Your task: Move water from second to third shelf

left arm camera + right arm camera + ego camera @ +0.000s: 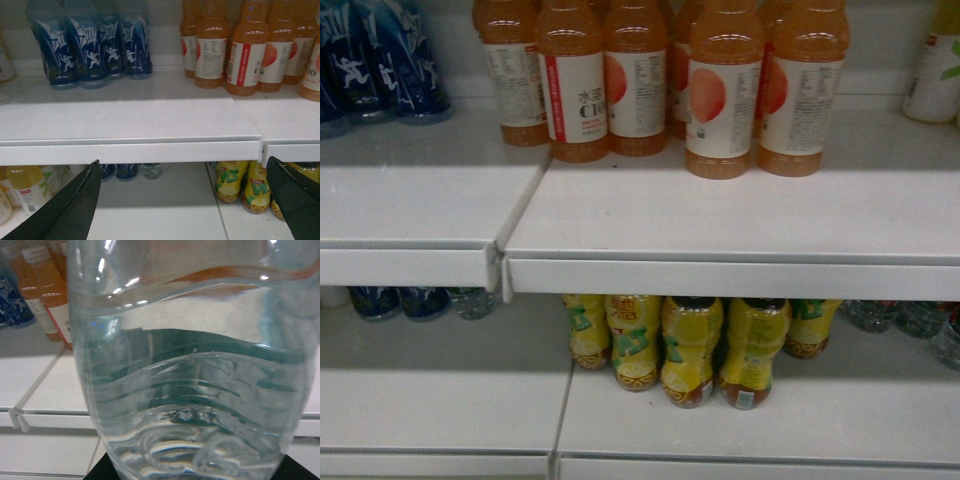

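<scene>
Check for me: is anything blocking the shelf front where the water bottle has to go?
Nothing visible does. The water bottle fills the right wrist view, and the shelf ahead is bare at its front edge; the orange drink bottles stand further back.

You face white metal shelving: an upper shelf (720,225) in two panels meeting at a seam, a lower shelf (740,410) in shadow beneath it. Behind the stock runs a pale back wall (165,42). Light falls brightest on the front edges.

left pincer (185,200) | fingers (75,210) matte black, tapered, pointed tips
</scene>
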{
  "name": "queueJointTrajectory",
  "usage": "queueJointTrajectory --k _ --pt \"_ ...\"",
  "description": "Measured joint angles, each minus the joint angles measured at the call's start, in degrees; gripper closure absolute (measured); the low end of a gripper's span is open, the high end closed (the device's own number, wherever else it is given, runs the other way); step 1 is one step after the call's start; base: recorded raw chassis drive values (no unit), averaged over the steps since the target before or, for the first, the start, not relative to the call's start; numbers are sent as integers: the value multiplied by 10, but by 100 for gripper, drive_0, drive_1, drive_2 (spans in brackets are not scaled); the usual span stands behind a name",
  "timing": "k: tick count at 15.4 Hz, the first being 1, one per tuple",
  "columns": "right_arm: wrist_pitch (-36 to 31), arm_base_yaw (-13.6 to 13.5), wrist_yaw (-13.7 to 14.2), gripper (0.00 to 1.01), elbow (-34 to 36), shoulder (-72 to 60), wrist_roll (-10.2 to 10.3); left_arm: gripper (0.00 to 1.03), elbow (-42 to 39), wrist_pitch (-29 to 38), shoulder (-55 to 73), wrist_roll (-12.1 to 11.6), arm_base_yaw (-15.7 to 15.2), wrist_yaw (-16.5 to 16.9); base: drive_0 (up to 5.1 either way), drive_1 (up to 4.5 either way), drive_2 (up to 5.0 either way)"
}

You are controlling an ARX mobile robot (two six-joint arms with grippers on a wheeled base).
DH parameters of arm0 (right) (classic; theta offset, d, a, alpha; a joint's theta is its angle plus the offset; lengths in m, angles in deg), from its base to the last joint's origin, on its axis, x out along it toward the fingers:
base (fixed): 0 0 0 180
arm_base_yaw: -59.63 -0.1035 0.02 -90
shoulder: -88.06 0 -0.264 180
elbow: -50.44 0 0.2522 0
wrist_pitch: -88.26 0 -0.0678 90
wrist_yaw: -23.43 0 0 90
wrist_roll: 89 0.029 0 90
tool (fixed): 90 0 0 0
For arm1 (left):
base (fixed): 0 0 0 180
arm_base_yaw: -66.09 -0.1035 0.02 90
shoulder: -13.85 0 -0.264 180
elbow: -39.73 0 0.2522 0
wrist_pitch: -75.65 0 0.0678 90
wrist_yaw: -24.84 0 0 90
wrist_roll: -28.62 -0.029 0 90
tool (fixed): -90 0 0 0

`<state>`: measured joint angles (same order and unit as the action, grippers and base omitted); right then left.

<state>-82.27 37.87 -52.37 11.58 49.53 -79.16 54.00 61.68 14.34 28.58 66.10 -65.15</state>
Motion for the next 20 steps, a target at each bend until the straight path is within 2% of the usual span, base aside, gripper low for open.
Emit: queueJointTrajectory --k 20 --pt "0 0 0 62 0 0 0 5 0 0 0 0 0 0 -505 240 240"
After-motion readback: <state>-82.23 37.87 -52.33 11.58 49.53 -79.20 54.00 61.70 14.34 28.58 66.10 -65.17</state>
